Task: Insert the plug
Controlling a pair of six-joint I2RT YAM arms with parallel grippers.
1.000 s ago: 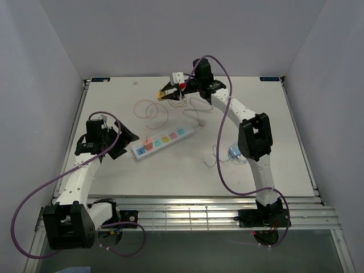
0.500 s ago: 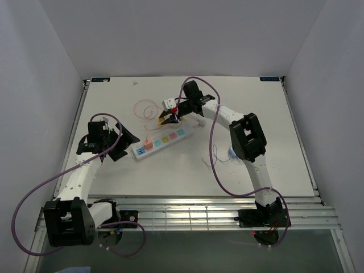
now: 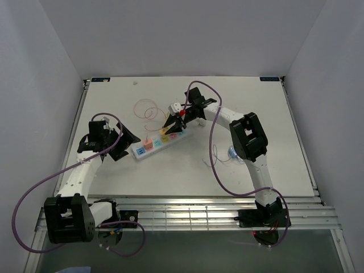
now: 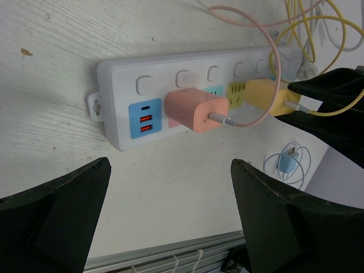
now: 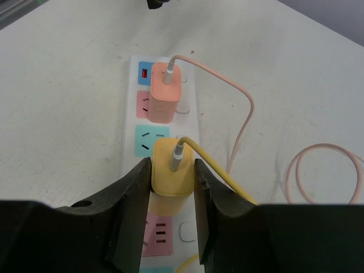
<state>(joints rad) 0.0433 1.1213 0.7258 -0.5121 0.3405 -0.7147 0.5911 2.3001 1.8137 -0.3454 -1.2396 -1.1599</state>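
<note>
now right pincer (image 5: 172, 169) clamped on yellow plug (image 5: 169, 183), at the power strip (image 4: 116, 79) socket two along from pink plug (image 5: 165, 95); left pincer (image 4: 170, 193) apart nearby; best keep prongs square and press straight down, no tilt.

I see a pink plug (image 4: 193, 111) trailing its pink cable (image 5: 213, 74); a blue plug (image 4: 287, 162) lies well apart on the white counter (image 3: 284, 125).
</note>
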